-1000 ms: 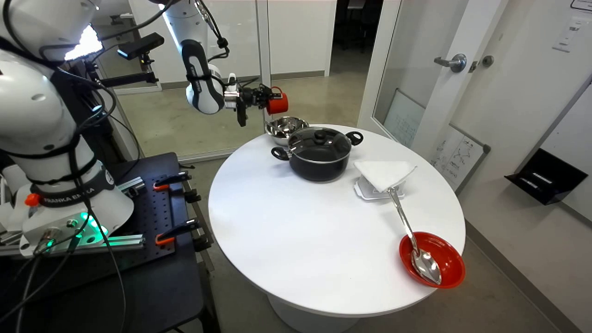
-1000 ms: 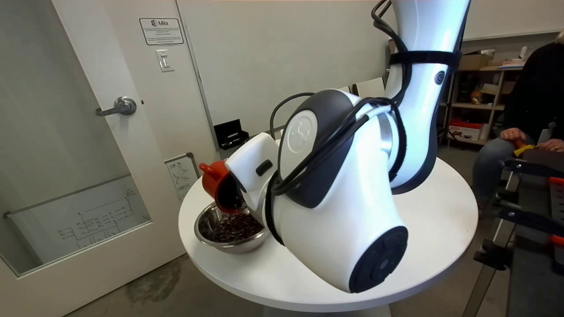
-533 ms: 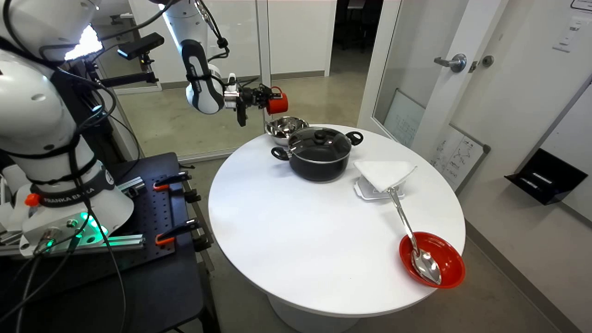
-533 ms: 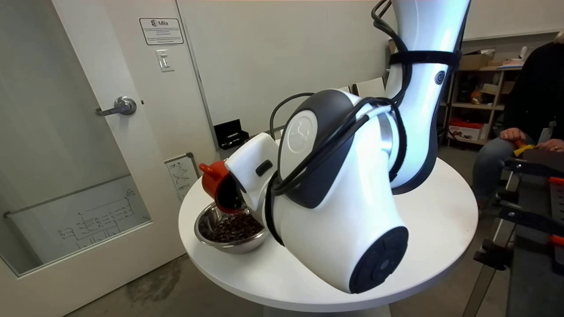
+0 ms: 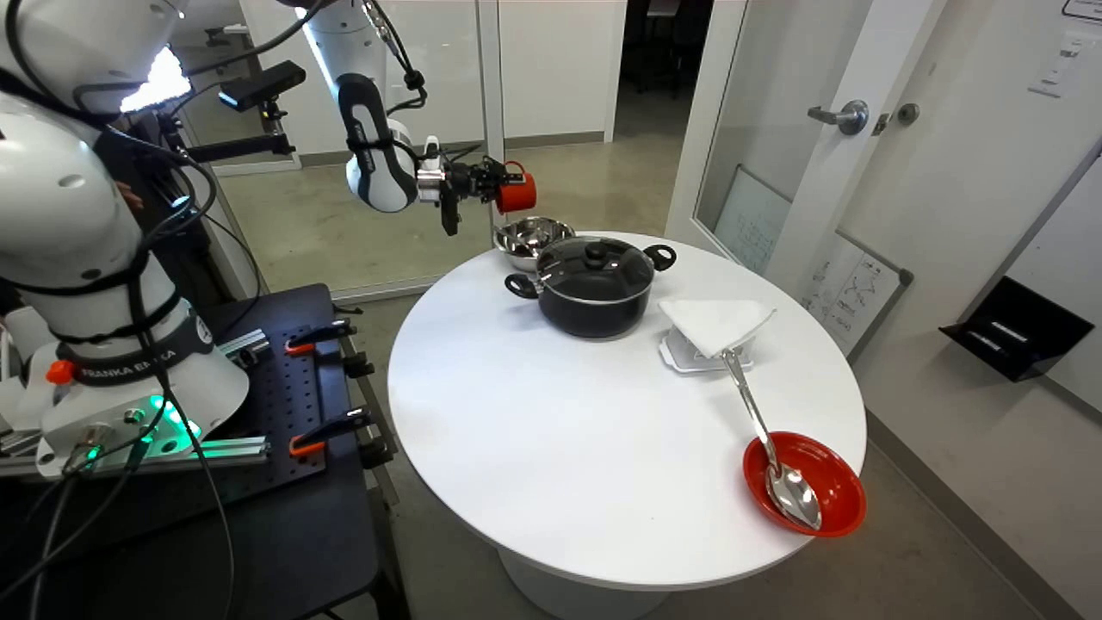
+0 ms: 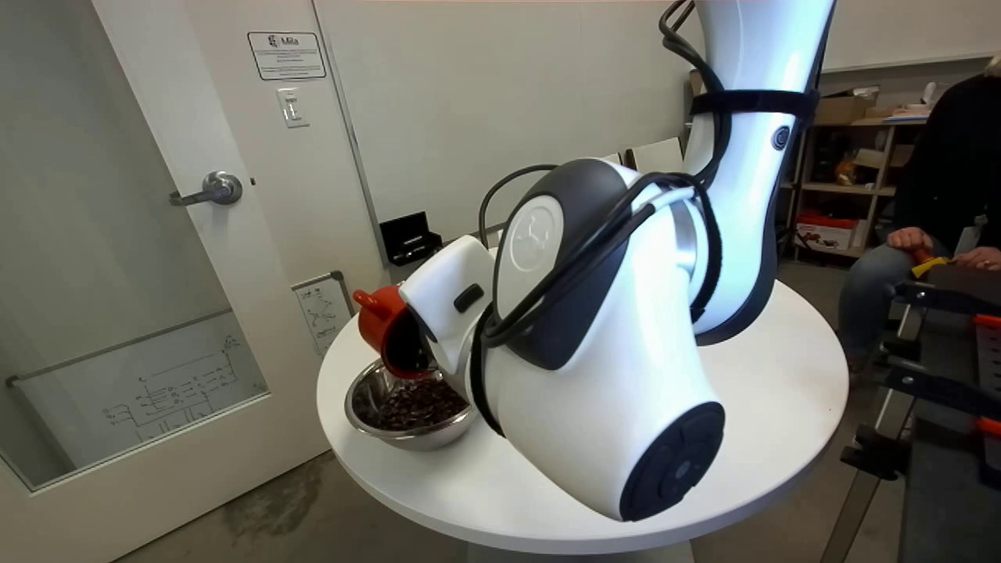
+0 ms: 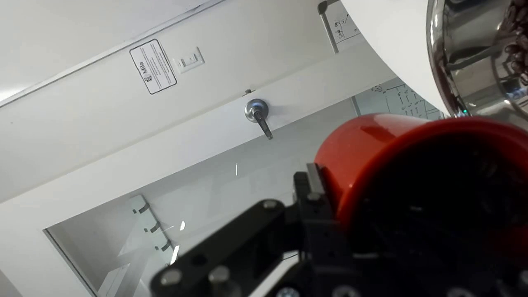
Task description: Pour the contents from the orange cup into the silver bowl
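Observation:
The orange cup (image 5: 517, 195) is red-orange and tilted on its side above the silver bowl (image 5: 516, 256). It shows in both exterior views (image 6: 378, 319) and in the wrist view (image 7: 354, 142). My gripper (image 5: 508, 179) is shut on the cup; one finger presses its outer wall in the wrist view, and the other finger is hidden. The cup's mouth leans down over the bowl (image 6: 426, 440). Dark brown beans (image 6: 418, 405) lie in the bowl, and some show in the wrist view (image 7: 520, 51). The cup's inside is too dark to tell what it holds.
A dark lidded pot (image 5: 594, 301) stands close beside the bowl on the round white table (image 5: 551, 422). A white cloth (image 5: 716, 323) lies on a small clear container. A red bowl (image 5: 842, 491) with a spoon (image 5: 794, 495) sits at the table's edge.
The arm, the cup and the bowl have not visibly moved. Something skin-coloured has come into view behind the robot's base.

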